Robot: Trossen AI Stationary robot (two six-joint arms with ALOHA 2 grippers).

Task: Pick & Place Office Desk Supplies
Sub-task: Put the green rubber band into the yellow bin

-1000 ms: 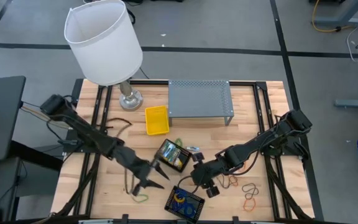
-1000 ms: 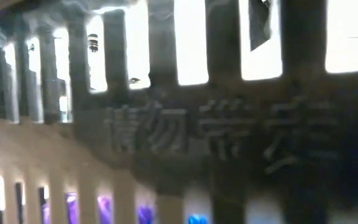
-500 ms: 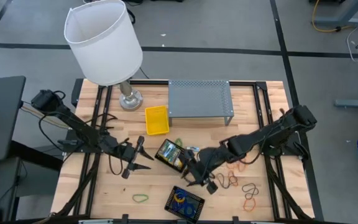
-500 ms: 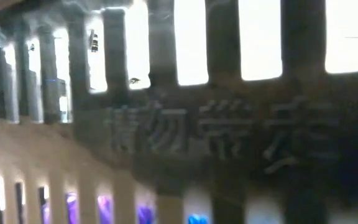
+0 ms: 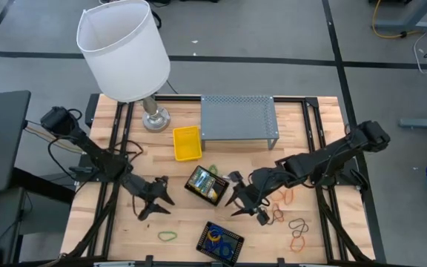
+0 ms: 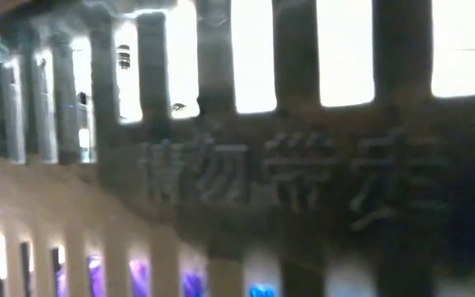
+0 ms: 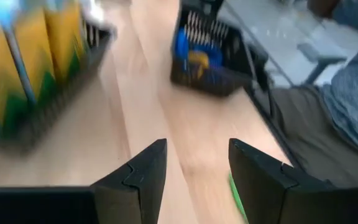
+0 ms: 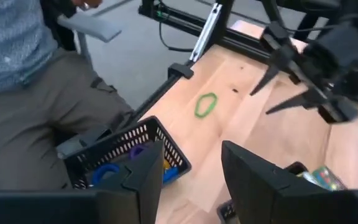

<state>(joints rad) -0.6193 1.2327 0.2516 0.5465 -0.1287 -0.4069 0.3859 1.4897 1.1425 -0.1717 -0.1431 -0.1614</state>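
Green rubber band point(image 5: 167, 236) lies on my table's front edge, just ahead of the left gripper point(image 5: 154, 202), whose fingers are spread with nothing between them. My right gripper point(image 5: 245, 206), parted too and seemingly empty, hovers between the crayon tray point(image 5: 205, 185) and the orange bands point(image 5: 298, 239)

Most open wood is the front-left corner of the table point(image 5: 106, 230), with only a green rubber band point(image 5: 168, 236) lying flat there. The middle is crowded: the crayon tray point(image 5: 205, 185), the right gripper point(image 5: 245, 210) just beside it, and the black mesh basket point(image 5: 219, 241) at the front edge, leaving narrow lanes. The left gripper point(image 5: 159, 202) hangs over bare wood left of the tray. The back is blocked by the lamp point(image 5: 124, 52), yellow bin point(image 5: 187, 143) and grey shelf point(image 5: 239, 119) (a person sits at the front edge too). Loose bands point(image 5: 296, 231) litter the front right.
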